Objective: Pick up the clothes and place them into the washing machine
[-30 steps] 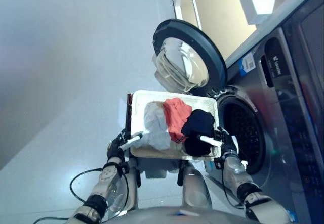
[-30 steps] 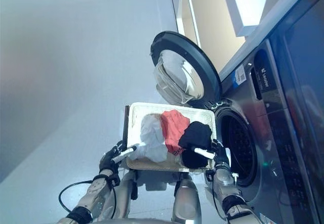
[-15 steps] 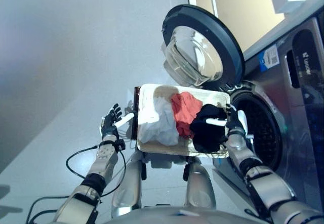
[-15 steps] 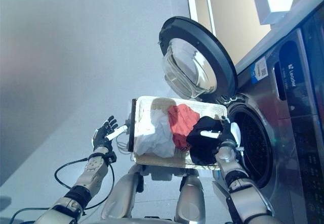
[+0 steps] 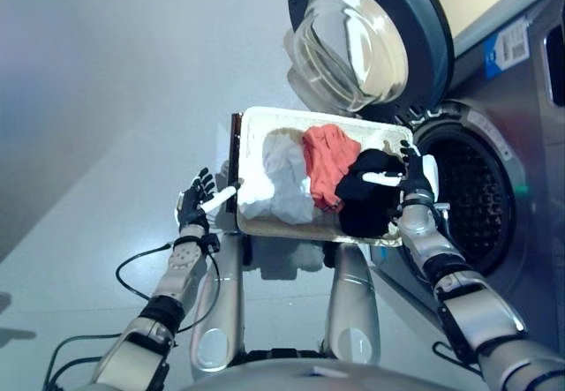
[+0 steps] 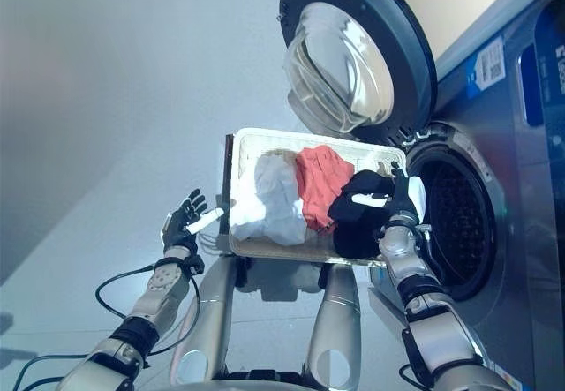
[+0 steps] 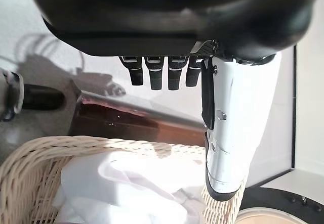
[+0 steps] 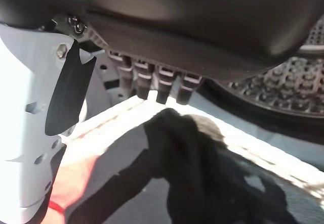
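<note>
What matters for the coming move is how the black garment (image 5: 371,199) lies to our right hand (image 5: 410,177): directly under and just ahead of its fingers, at the end of the wicker basket (image 5: 265,117) nearest the open drum (image 5: 468,201). In the right wrist view the fingers (image 8: 152,85) hang straight over the dark cloth (image 8: 212,183) with the white-covered thumb beside them — nothing is pinched or held, and we cannot tell whether the fingertips touch the fabric. The drum's perforated wall shows just past those fingers, so the carry from cloth to opening looks short.

Beyond the black piece, away from the right hand, lie the red garment (image 5: 328,161) and then the white garment (image 5: 281,184), side by side along the basket's long axis. Each strip of cloth lies across that axis.

Our left hand (image 5: 194,207) is off the far end of the basket, fingers spread and empty, thumb pointing toward the white piece. From its wrist view the white cloth (image 7: 126,183) sits just past the thumb, inside the woven rim.

The right hand is plainly nearer the machine, so we judge it takes the black piece first. The raised door (image 5: 371,42) stands above the basket, clear of the path; the basket's rim on the drum side is the one thing the cloth must clear.
</note>
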`<state>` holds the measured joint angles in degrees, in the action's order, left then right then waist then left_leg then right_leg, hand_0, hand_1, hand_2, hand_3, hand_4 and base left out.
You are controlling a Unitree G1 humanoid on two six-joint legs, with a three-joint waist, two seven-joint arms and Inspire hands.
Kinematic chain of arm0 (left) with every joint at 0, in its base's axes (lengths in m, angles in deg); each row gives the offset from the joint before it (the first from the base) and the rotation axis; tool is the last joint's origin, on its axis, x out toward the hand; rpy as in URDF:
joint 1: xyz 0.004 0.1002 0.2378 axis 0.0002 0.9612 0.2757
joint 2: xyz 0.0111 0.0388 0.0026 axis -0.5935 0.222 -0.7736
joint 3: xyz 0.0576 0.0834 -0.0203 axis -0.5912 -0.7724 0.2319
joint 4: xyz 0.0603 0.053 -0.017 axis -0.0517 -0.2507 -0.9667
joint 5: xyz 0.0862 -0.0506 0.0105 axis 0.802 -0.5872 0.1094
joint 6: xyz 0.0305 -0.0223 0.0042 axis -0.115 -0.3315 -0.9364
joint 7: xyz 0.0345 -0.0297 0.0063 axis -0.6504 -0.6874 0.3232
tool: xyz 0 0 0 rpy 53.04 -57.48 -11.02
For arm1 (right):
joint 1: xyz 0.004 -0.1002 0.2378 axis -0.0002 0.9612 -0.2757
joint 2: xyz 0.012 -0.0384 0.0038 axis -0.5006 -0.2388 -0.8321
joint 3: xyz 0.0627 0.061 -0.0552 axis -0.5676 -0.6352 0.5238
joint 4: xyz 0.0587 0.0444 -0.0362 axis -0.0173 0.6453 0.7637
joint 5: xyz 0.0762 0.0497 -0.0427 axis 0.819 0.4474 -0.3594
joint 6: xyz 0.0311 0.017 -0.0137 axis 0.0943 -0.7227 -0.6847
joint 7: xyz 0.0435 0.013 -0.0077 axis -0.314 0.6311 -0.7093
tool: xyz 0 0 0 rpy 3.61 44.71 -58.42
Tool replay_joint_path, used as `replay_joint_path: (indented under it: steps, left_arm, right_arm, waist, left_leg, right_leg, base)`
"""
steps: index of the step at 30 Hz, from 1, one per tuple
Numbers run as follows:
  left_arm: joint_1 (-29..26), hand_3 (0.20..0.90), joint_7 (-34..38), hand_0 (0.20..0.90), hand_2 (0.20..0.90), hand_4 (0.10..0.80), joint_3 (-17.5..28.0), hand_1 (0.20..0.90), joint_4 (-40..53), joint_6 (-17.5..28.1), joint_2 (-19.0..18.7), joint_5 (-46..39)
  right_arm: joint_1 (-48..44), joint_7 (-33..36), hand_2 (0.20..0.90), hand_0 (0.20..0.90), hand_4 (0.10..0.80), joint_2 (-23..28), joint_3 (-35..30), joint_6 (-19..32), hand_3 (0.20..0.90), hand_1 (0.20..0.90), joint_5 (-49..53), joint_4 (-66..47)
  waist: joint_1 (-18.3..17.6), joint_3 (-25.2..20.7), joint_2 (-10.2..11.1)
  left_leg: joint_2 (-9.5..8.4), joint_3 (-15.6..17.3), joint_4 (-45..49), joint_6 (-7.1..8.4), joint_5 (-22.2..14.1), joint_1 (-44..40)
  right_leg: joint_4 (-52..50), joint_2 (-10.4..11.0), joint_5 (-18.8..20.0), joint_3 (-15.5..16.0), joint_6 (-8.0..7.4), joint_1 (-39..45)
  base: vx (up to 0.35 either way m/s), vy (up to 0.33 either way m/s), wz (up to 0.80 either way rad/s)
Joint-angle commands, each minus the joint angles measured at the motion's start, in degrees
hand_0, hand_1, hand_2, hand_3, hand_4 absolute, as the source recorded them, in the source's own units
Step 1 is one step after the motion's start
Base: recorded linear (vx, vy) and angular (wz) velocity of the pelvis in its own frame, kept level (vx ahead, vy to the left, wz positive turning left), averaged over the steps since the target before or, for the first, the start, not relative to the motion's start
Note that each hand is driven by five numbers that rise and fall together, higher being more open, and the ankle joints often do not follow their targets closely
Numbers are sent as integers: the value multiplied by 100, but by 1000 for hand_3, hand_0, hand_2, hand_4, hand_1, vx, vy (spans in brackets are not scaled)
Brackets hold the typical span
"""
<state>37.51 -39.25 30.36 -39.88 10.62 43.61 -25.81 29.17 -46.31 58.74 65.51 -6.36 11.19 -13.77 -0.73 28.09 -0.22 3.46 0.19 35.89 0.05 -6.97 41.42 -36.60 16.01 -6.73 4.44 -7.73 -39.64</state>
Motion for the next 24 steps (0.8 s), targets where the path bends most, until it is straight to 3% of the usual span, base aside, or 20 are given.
replay_joint_path:
  steps: [1, 12, 21, 22, 24]
  left_arm:
    - [165, 900, 152, 900, 900, 800, 149, 900, 579, 345, -285, 155]
    - [102, 900, 115, 900, 900, 800, 170, 900, 843, 378, -327, 0]
    - [44, 900, 12, 900, 900, 800, -109, 900, 972, 433, -291, 4]
    - [142, 900, -47, 900, 900, 800, -172, 900, 1125, 429, -345, 22]
    - [188, 900, -105, 900, 900, 800, -200, 900, 1190, 426, -392, 45]
  right_arm:
    - [178, 357, 900, 900, 800, 352, 22, 143, 900, 900, -149, -118]
    - [-23, -92, 900, 900, 800, 257, 432, 114, 900, 900, 37, 246]
    - [-750, -12, 900, 900, 800, 139, 556, -301, 900, 900, -342, 1902]
    - [-783, -3, 900, 900, 800, 124, 489, -388, 900, 900, -365, 2202]
    - [-756, -33, 900, 900, 800, 133, 412, -417, 900, 900, -393, 2327]
  waist:
    - [35, -457, 59]
    - [78, -488, -13]
    - [407, -517, -301]
    - [526, -518, -381]
    - [577, -524, -421]
  left_leg:
    - [443, -184, 659, 536, -411, 279]
    - [398, -168, 1064, 476, -432, 1025]
    - [219, -125, 937, 416, -336, 1154]
    - [239, -143, 1075, 439, -550, 1130]
    - [217, -143, 1105, 437, -550, 1166]
  right_leg:
    - [71, 146, 422, -220, -45, -249]
    - [-292, 220, 394, -373, -22, -1076]
    - [-258, 412, 405, -343, -72, -1162]
    - [-429, 401, 171, -337, -97, -1142]
    - [-451, 414, 148, -353, -96, -1168]
  base:
    - [-97, 10, -8]
    - [-64, 11, -2]
    - [5, 9, 4]
    - [86, -16, 21]
    - [61, 1, 20]
